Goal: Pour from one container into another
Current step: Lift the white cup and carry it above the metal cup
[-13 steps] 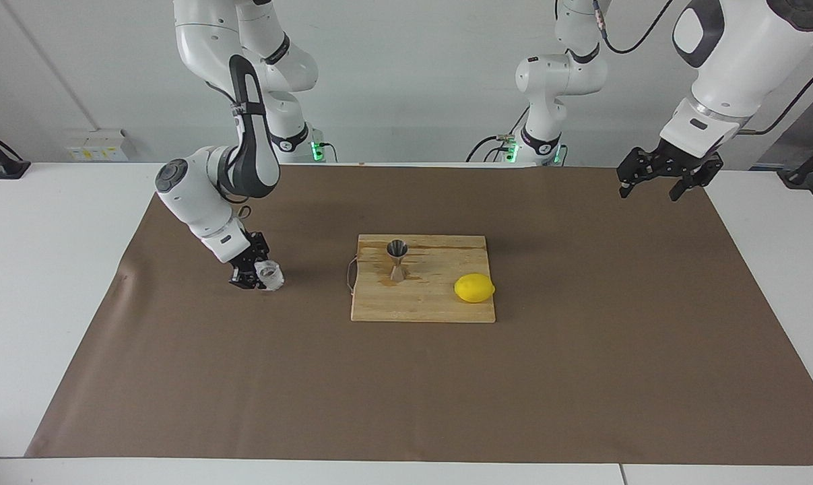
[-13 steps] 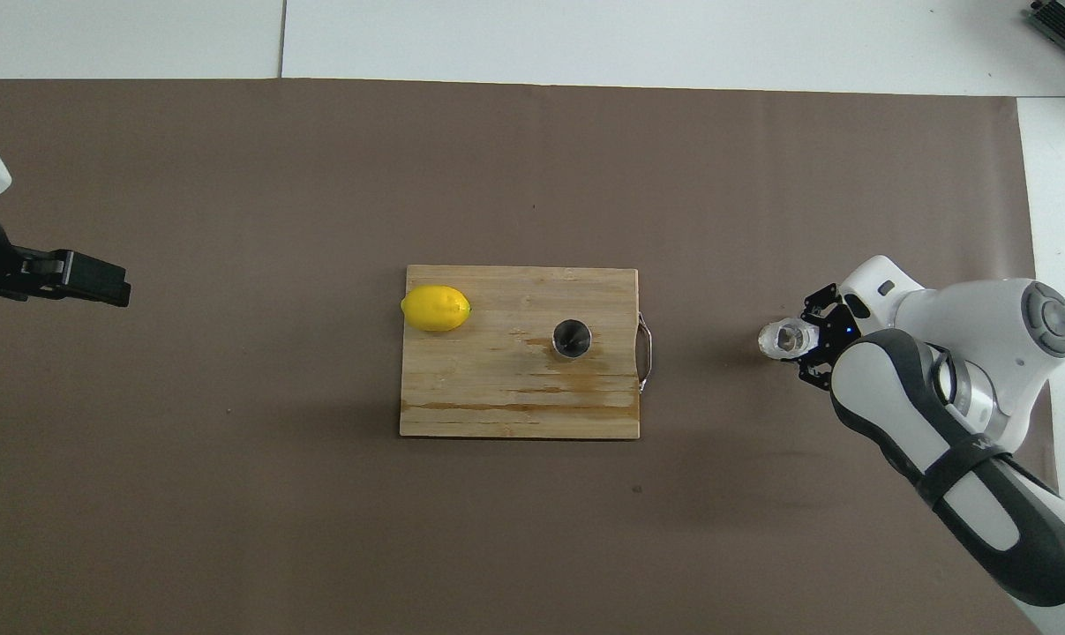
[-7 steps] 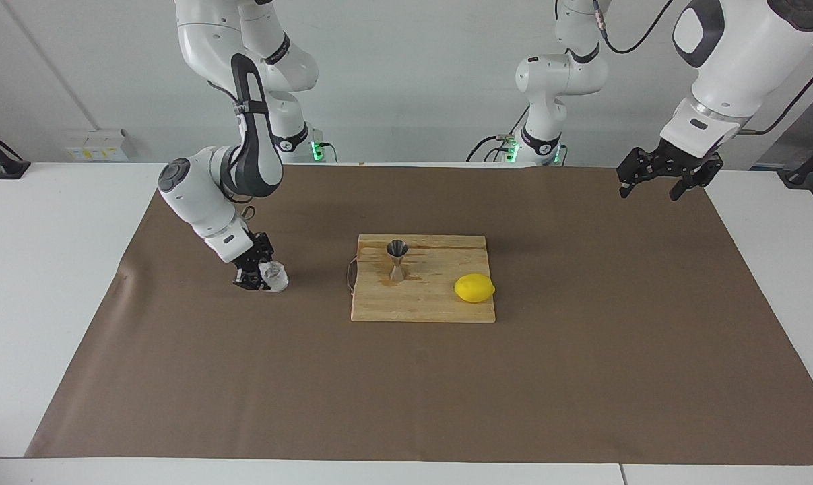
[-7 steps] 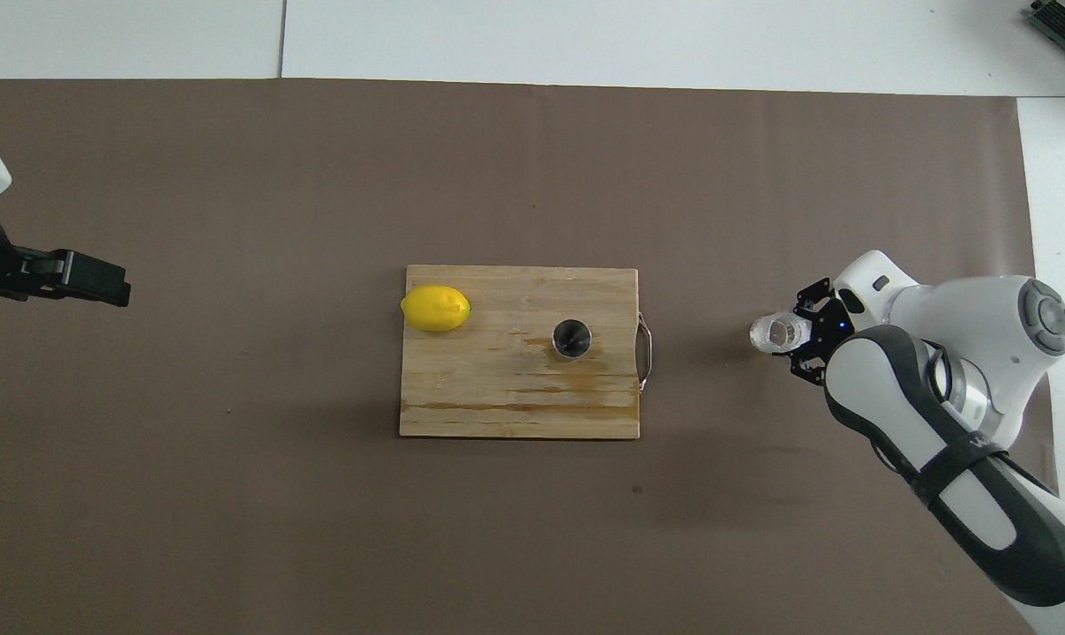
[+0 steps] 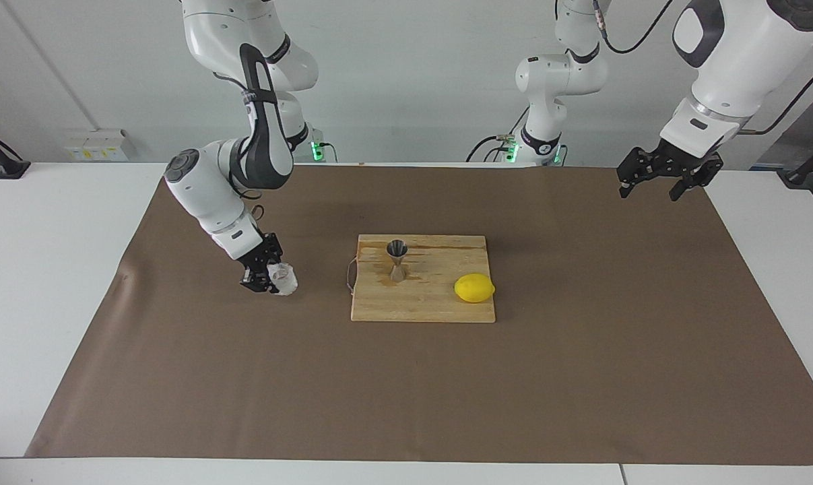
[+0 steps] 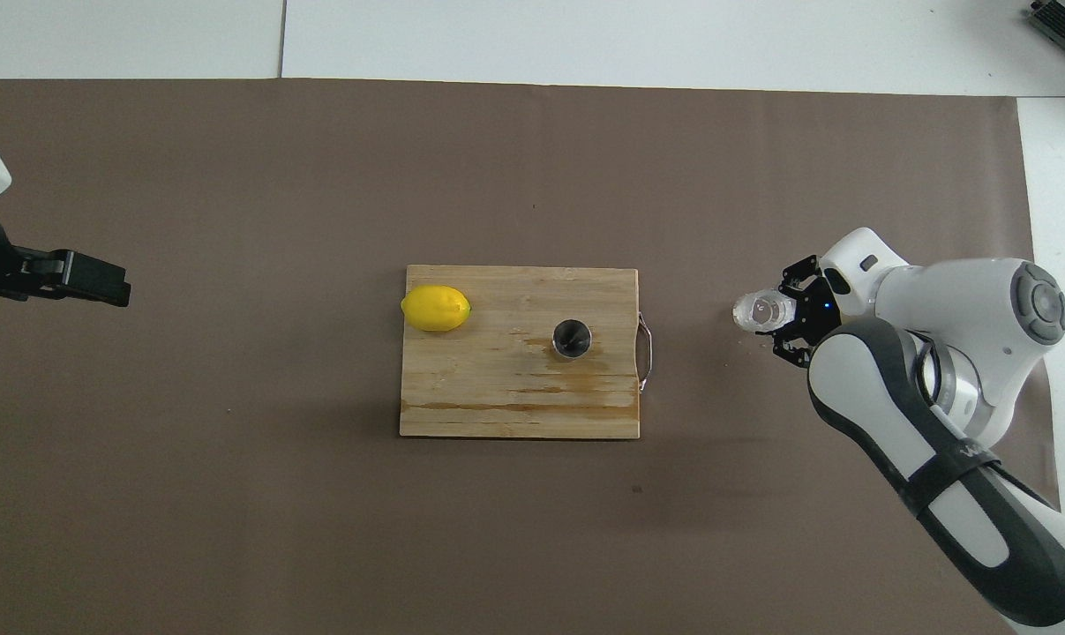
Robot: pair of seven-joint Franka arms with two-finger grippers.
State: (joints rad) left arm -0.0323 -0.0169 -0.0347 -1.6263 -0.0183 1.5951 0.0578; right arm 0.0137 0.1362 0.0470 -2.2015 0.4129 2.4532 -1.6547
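- Clear cup (image 5: 283, 278) clamped between the right gripper (image 5: 266, 277) jaws, tilted, over the brown mat (image 5: 244, 377) beside the cutting board (image 5: 433, 306).
- Jigger (image 5: 397, 259) upright on the board.
- Left gripper (image 5: 651, 183) waiting aloft, jaws apart.

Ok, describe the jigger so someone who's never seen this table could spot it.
Find the wooden cutting board at the middle of the brown mat. The jigger stands upright on it, toward the right arm's end. Unlike the yellow lemon beside it, it's shiny steel and hourglass-shaped.

White table (image 5: 36, 283) under a broad brown mat (image 5: 406, 391), plain pale wall (image 5: 406, 81) at the robots' end.
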